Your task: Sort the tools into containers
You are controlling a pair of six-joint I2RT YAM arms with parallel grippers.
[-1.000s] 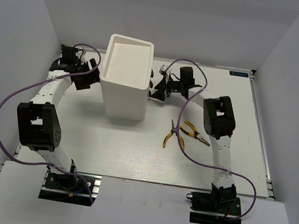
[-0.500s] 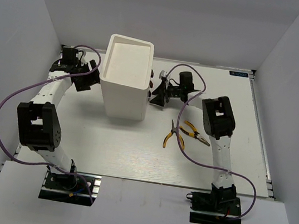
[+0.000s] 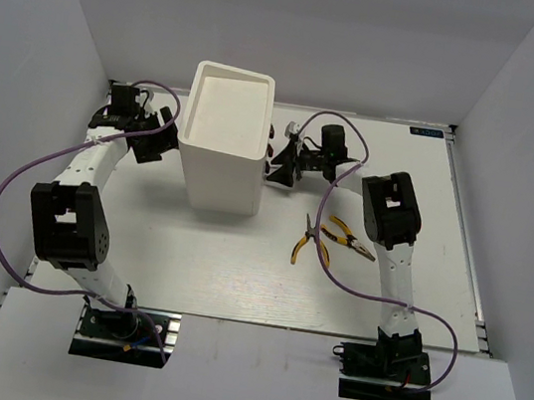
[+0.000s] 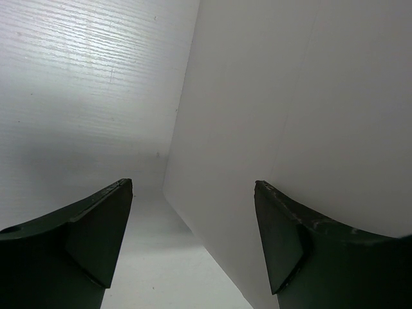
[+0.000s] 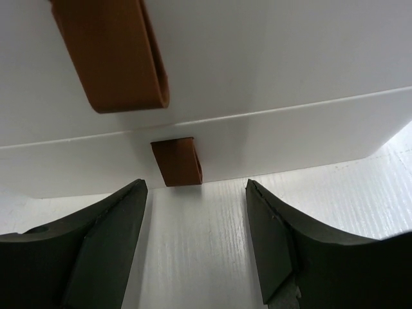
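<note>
The tall white cabinet (image 3: 224,138) stands at the back middle. Its drawer fronts face right and carry brown knobs. My right gripper (image 3: 278,165) is open and empty, close to those fronts. In the right wrist view it (image 5: 196,187) points at the lowest drawer's knob (image 5: 177,161), with a second knob (image 5: 112,55) above. My left gripper (image 3: 163,134) is open and empty at the cabinet's left wall; the left wrist view (image 4: 193,185) shows that plain wall (image 4: 290,96). Two yellow-handled pliers (image 3: 302,246) (image 3: 347,237) lie on the table right of centre. No screwdrivers show.
The white table (image 3: 235,276) is walled by white panels at the back and both sides. A purple cable (image 3: 322,269) from the right arm hangs over the table near the pliers.
My right gripper has moved slightly toward the front, along the cabinet's drawer fronts. The left arm, the cabinet and the pliers have not moved.
</note>
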